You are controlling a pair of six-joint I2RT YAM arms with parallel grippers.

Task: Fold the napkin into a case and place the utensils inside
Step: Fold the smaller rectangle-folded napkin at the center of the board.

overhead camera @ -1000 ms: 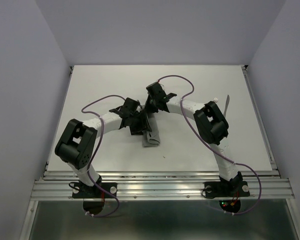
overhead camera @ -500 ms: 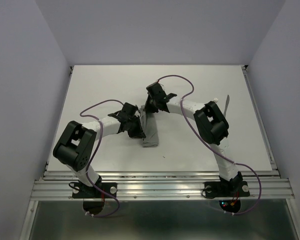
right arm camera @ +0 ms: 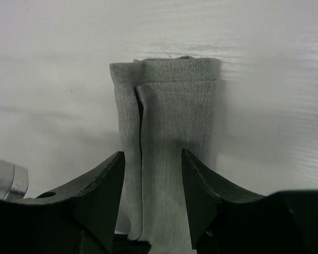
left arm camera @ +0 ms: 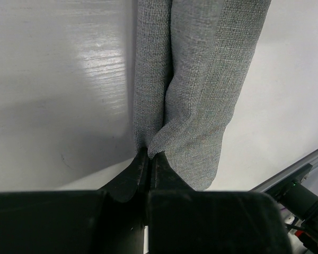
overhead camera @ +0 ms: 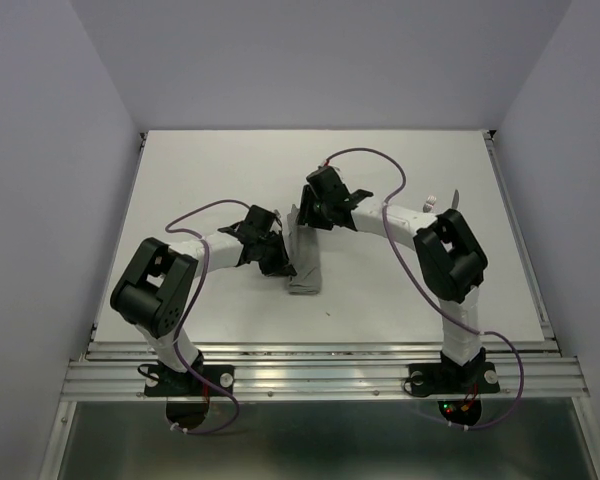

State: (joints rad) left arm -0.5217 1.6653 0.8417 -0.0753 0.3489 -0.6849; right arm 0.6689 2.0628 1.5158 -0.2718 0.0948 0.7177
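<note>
The napkin [overhead camera: 305, 270] lies near the middle of the table [overhead camera: 200, 170], folded into a narrow, layered strip that runs away from the arms' bases. The top view shows the left gripper [overhead camera: 280, 262] at the strip's left edge and the right gripper [overhead camera: 302, 215] over its far end.

In the left wrist view, the left gripper [left arm camera: 148, 159] is clenched. Its fingers [left arm camera: 130, 177] meet on a small pinch of the napkin [left arm camera: 201, 79], where the upper layer gathers into a point at the tips. Two long folds run away from there, side by side, with a dark crease between them.

In the right wrist view, the right gripper [right arm camera: 152, 156] is released. Its fingers [right arm camera: 103, 180] stand apart over the napkin [right arm camera: 169, 106], which is wider than the gap. Whether they touch the cloth cannot be told. The strip's short end is square, with stacked layers showing at its edge.

The utensils [overhead camera: 452, 208] lie at the right of the table, well apart from the napkin and just beyond the right arm's elbow. They are too small to tell fork from knife.
</note>
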